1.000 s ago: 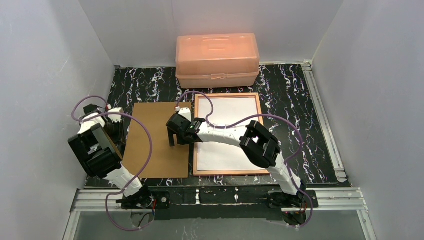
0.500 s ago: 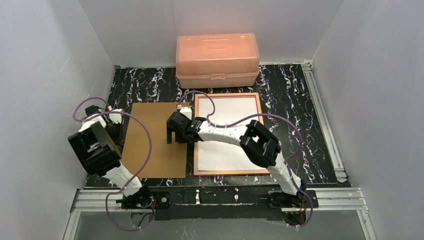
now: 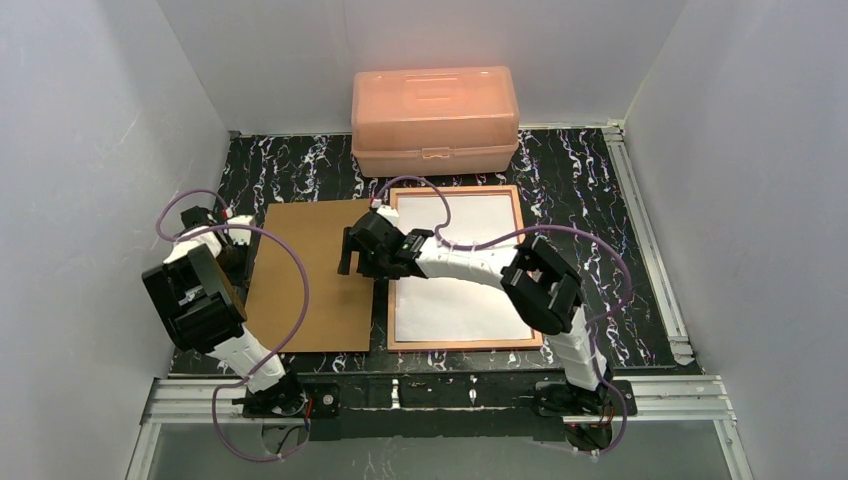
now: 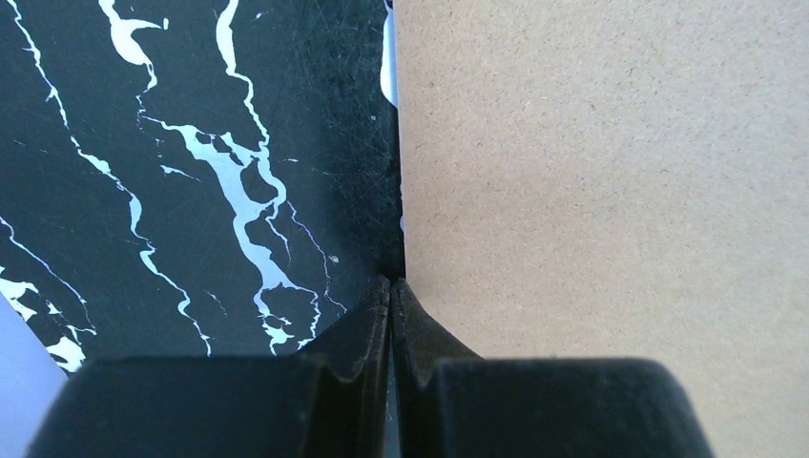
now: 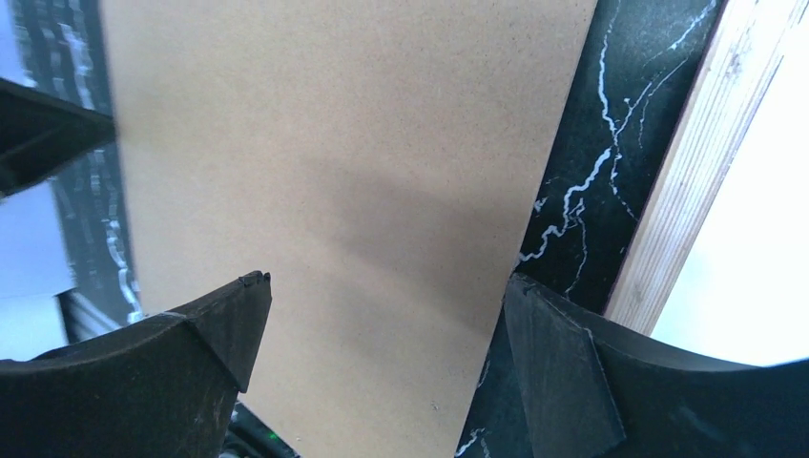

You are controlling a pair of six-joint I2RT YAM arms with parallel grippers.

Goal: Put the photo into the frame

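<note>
Brown board (image 3: 310, 290), white photo (image 3: 440, 315), seemingly tan frame (image 3: 465, 345)

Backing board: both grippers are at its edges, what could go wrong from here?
1. The left gripper is shut right at the backing board's left edge, its tips meeting there. Such a shallow pinch may slip once lifted.
2. The right gripper hangs open over the board's right edge, close to the frame. Coming down, it might nudge the frame and shift the photo lying in it.

Left tool (image 4: 391, 286) has closed; right tool (image 5: 386, 279) moved up a little.
</note>
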